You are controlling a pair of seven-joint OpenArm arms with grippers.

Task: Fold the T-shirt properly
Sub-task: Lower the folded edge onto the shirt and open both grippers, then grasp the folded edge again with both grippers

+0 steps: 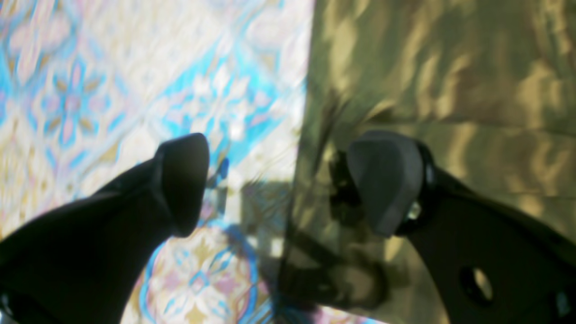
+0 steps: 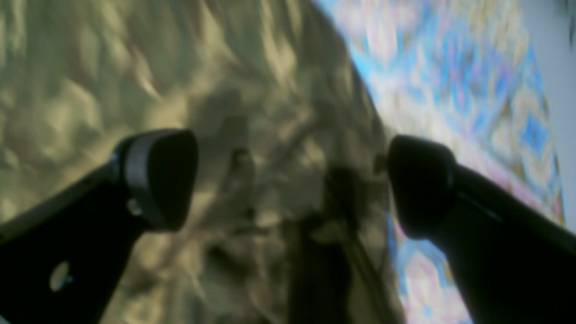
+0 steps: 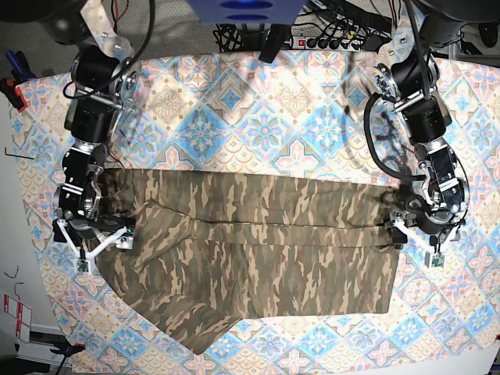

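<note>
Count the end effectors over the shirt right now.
2. Right end effector is open at the T-shirt's left end in the base view; left end effector is open at its right edge.

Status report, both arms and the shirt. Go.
Left gripper open, straddling shirt edge. Right gripper open over cloth. T-shirt partly folded on tablecloth, nothing held. No obstructions seen.

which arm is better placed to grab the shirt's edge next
Left, probably. The left gripper is open astride the T-shirt edge; the open right gripper hangs mostly over cloth.
</note>
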